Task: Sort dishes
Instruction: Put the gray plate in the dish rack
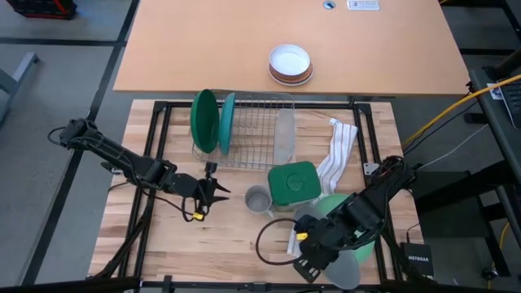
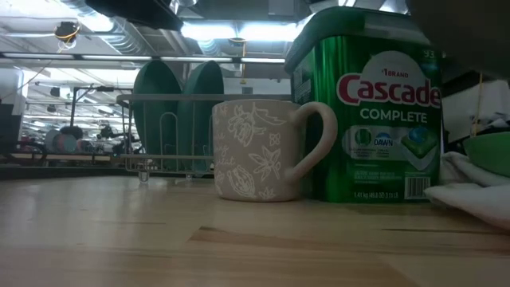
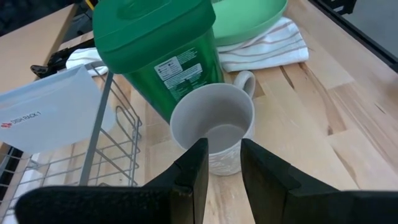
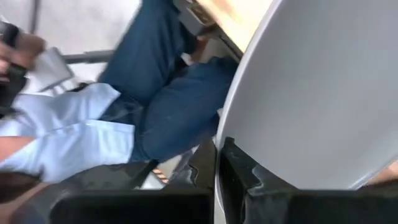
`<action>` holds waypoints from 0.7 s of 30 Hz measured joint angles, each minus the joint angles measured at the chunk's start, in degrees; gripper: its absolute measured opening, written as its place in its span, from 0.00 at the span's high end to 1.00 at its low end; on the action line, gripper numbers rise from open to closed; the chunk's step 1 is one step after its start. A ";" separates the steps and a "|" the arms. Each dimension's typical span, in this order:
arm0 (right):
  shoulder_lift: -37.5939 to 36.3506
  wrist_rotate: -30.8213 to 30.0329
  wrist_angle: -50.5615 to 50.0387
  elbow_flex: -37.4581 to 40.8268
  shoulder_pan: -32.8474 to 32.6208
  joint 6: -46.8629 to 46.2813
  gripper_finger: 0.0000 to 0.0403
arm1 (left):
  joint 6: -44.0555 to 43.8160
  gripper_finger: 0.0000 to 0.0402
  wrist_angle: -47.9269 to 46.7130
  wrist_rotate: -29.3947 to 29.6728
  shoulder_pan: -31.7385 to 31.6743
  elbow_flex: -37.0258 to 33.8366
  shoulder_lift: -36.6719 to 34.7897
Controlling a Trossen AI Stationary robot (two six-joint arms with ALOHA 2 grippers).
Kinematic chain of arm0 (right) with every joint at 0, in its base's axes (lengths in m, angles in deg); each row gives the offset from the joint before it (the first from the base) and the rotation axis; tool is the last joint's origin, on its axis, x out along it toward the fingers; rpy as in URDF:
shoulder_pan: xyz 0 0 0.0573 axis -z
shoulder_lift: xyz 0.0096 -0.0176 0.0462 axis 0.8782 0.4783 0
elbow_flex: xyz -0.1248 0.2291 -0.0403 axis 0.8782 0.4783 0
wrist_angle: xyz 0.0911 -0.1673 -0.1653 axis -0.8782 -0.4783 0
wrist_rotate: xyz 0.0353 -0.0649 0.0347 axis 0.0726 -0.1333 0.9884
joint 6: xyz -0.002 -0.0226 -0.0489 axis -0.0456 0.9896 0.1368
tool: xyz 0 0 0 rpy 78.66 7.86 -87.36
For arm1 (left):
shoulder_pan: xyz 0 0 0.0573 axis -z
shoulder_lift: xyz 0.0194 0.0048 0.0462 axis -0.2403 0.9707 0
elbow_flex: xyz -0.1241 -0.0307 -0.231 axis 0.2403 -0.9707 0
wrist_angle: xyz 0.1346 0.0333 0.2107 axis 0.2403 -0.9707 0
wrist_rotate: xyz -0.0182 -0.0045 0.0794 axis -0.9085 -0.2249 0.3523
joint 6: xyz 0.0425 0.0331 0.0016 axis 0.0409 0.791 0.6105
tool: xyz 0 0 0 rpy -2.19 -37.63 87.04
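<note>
Right gripper (image 1: 313, 262): near the bench's front right corner, fingers clamped on the rim of the grey plate (image 1: 346, 268), which it holds tilted at the front edge.
Left gripper (image 1: 213, 192): left of centre, fingers slightly apart, holding nothing, just short of the mug (image 1: 257, 200).
Rack (image 1: 254, 130): toward the back edge; dark green plate (image 1: 203, 119) and teal plate (image 1: 227, 122) stand upright in it.
Light green plate (image 1: 330, 205): on the towel (image 1: 338, 150), right of centre.
Handling: likely stiff, smooth and breakable; best gripped at the rim and slotted gently.
</note>
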 joint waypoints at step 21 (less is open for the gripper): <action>-0.31 -1.86 17.98 -0.57 7.86 20.93 0.99 | -2.08 0.79 0.06 -0.02 6.16 0.02 0.00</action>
